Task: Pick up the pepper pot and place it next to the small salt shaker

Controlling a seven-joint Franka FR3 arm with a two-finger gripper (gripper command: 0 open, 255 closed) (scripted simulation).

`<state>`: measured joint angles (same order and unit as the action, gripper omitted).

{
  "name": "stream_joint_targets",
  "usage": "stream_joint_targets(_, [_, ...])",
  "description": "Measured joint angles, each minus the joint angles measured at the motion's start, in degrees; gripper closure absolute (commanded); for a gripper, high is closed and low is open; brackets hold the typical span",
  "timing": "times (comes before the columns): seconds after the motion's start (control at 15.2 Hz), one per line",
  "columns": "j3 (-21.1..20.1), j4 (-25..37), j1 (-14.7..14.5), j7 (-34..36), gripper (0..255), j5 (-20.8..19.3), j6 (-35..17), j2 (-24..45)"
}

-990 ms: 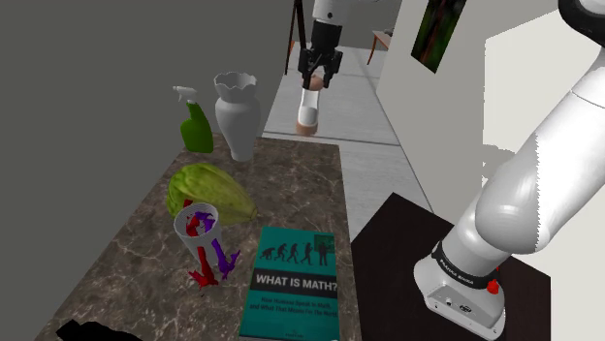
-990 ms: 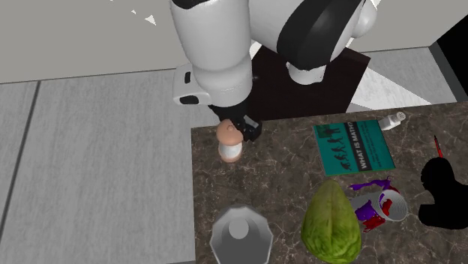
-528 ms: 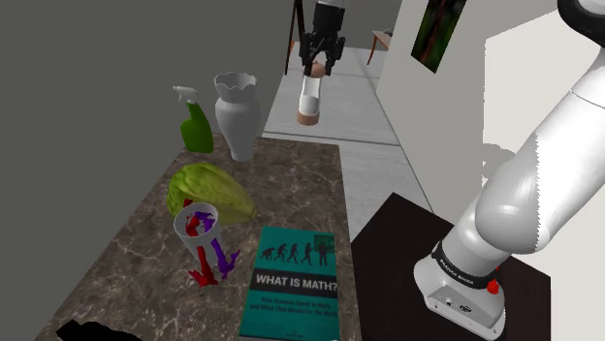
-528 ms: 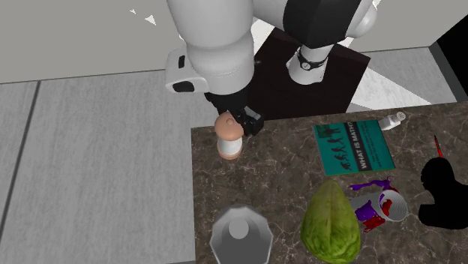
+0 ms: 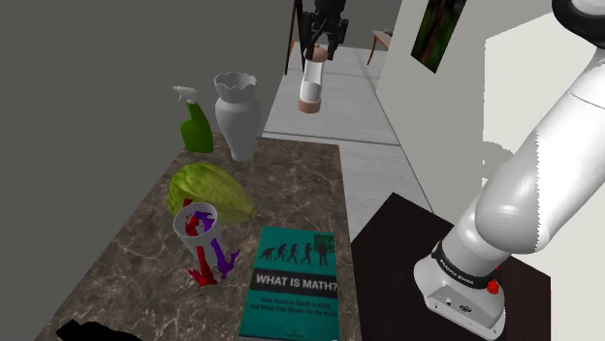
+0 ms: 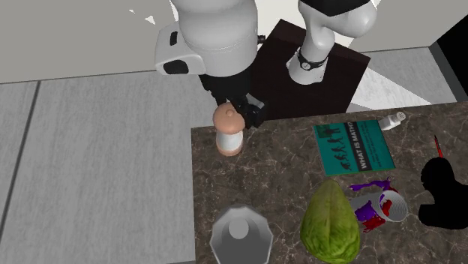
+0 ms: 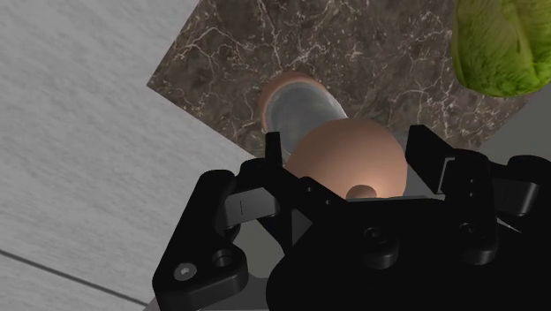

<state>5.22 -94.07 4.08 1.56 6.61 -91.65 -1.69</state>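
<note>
hand (image 7: 347, 152) clasps the pepper pot (image 5: 311, 85) aloft, over the counter (image 6: 277, 189) near its corner edge.

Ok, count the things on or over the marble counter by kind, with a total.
Seasoning pots: 2 (brown-topped clear pepper pot, small white salt shaker)
Green spray bottle: 1
Pale grey vase: 1
Green cabbage: 1
Teal book: 1
Clear cup of red and purple utensils: 1
Black shape: 1
Total: 8

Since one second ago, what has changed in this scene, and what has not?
The tool, shut on the pepper pot, rose, lifting it higher above the far corner of the counter. The salt shaker, book, vase, cabbage and spray bottle stayed in place.
</note>
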Motion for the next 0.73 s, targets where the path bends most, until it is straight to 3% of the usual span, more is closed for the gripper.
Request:
stream_joint_targets(0.53, [0.1, 8.3, 0.1, 0.5, 255, 0.2, 6.5, 1.8])
stream_joint_targets(0.73, [-1.1, 4.9, -1.1, 2.9, 255, 0.0, 6.1, -1.4])
